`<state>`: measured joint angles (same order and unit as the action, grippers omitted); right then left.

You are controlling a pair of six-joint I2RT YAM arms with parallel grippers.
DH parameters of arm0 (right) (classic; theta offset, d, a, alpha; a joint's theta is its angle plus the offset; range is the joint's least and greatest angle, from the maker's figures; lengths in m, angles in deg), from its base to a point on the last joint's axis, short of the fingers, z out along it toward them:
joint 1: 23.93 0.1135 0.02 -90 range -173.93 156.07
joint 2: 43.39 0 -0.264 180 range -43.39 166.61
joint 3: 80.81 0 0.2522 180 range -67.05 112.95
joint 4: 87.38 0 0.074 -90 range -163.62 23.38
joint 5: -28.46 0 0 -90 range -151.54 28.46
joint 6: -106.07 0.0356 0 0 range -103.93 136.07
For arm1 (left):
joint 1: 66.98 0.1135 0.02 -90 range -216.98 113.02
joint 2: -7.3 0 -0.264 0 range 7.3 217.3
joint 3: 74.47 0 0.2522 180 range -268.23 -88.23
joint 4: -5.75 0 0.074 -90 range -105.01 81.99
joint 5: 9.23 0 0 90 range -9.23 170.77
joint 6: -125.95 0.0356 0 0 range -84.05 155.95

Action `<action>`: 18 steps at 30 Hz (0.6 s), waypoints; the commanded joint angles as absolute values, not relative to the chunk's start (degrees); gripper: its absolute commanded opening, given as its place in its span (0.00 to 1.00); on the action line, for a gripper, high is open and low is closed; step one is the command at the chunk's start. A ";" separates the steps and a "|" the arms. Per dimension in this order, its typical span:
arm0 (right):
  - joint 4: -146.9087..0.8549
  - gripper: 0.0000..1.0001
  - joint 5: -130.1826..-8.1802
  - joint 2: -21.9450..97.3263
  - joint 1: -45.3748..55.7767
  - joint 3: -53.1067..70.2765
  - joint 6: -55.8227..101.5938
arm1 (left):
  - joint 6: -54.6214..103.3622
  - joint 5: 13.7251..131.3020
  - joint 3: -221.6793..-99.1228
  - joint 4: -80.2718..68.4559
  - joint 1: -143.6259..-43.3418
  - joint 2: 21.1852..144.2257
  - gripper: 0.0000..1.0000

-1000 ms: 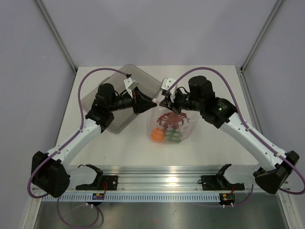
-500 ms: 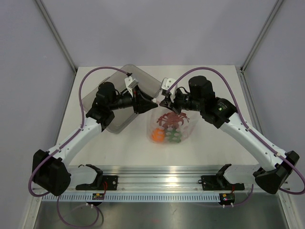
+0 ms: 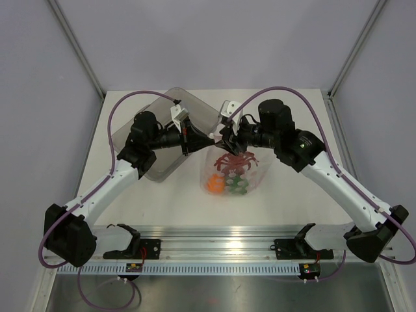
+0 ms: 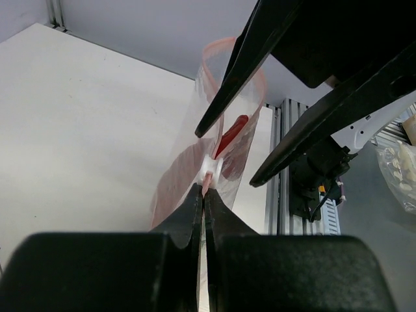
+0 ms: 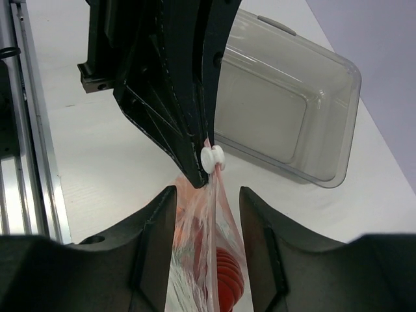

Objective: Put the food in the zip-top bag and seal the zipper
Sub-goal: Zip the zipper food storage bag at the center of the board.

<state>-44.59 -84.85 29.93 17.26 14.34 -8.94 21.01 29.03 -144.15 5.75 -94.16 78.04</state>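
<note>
The clear zip-top bag [image 3: 246, 170] hangs upright between both arms, holding the food: the red lobster [image 3: 233, 160], the orange fruit [image 3: 214, 184] and the green pepper [image 3: 237, 187]. My left gripper [image 4: 203, 193] is shut on the bag's top edge, pinching the pinkish zipper [image 5: 212, 227] just below its white slider [image 5: 212, 158]. My right gripper [image 5: 208, 211] is open, with one finger on each side of the bag's upper part and a gap to each. The lobster [image 5: 227, 276] shows through the plastic below. In the top view the two grippers meet tip to tip over the bag.
A rigid clear tray [image 3: 166, 133] sits on the table behind and under the left arm, also visible as the tray [image 5: 292, 104] in the right wrist view. The metal rail [image 3: 214, 250] with the arm bases runs along the near edge.
The right gripper has opened and let go of the bag's top. The left gripper has closed on the zipper edge. The bag still hangs in the same place.
</note>
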 commanded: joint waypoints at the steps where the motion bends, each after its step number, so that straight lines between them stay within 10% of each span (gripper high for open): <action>1: -44.54 0.50 -86.32 30.00 17.12 18.82 -8.10 | 22.15 27.51 -145.98 10.01 -94.41 76.21 0.00; 14: -40.84 0.55 -89.49 37.73 17.12 25.76 -8.36 | 25.58 26.55 -147.56 6.14 -94.41 75.50 0.00; 18: -42.06 0.42 -89.49 37.56 17.12 24.98 -8.19 | 26.02 26.37 -147.56 5.79 -94.41 75.59 0.00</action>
<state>-40.89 -88.37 38.10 17.26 22.73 -8.57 24.57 28.29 -144.81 4.02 -94.16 77.76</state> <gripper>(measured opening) 0.448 0.004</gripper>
